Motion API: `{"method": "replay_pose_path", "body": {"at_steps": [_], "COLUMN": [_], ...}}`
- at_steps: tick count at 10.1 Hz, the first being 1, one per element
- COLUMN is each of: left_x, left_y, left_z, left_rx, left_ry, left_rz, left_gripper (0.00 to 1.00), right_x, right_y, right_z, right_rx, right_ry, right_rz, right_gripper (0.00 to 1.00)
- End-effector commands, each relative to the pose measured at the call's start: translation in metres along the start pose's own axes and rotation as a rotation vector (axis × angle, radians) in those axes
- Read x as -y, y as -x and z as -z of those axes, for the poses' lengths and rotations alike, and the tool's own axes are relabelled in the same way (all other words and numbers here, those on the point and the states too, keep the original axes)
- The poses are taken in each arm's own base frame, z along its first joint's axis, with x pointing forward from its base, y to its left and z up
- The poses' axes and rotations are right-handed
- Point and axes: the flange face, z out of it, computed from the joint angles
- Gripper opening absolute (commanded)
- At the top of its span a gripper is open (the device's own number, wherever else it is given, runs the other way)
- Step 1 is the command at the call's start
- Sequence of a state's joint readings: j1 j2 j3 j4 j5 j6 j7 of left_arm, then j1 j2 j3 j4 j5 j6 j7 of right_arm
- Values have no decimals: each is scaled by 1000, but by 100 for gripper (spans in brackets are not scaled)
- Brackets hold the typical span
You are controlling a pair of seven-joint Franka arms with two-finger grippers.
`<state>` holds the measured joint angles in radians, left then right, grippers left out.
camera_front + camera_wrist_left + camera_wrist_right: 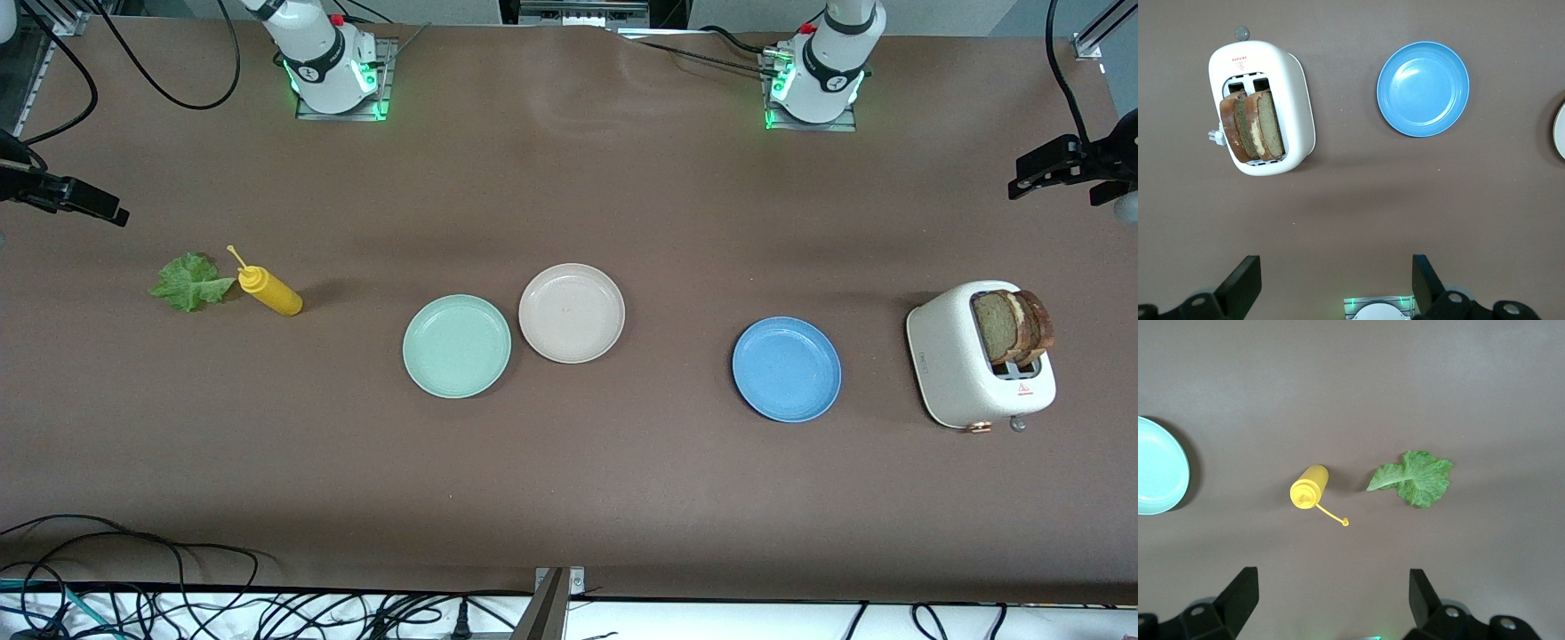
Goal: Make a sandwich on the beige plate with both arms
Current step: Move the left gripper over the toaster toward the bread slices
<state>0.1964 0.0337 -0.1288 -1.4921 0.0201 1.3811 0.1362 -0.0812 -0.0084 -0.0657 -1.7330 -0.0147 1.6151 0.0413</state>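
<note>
The beige plate (572, 313) lies bare at mid-table, and its rim shows in the left wrist view (1559, 130). Two bread slices (1013, 326) stand in a white toaster (951, 356) at the left arm's end, also in the left wrist view (1253, 125). The lettuce leaf (191, 282) lies flat at the right arm's end, also in the right wrist view (1415, 477). My left gripper (1336, 283) is open and empty, high over the table near its base. My right gripper (1331, 597) is open and empty, high over the table near the lettuce. Both hands show in the front view.
A mint-green plate (457, 345) lies just beside the beige plate, nearer the front camera. A blue plate (787, 369) lies between the beige plate and the toaster. A yellow squeeze bottle (269, 291) stands upright beside the lettuce. My black grippers (62, 194) jut in at both table ends.
</note>
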Motion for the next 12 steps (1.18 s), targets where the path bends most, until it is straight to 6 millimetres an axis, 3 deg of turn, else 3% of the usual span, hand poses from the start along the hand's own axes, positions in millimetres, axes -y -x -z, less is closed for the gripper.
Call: {"method": "replay_pose_path", "body": {"at_steps": [1, 3, 5, 12], "left_x": [1, -3, -26, -20], "left_y": [1, 1, -2, -1], "left_z": [6, 7, 7, 7], "left_rx": [0, -2, -1, -1], "left_ry": [8, 9, -3, 0], "left_rz": [12, 3, -38, -27], "left_gripper": [100, 100, 100, 100], "right_x": [1, 1, 1, 0], "right_y": [-2, -2, -2, -2], "right_z": [5, 5, 5, 5], "right_rx": [7, 7, 7, 7], "right_ry": [-4, -4, -4, -4], "right_rz": [-6, -4, -4, -3], "right_gripper": [100, 100, 100, 100]}}
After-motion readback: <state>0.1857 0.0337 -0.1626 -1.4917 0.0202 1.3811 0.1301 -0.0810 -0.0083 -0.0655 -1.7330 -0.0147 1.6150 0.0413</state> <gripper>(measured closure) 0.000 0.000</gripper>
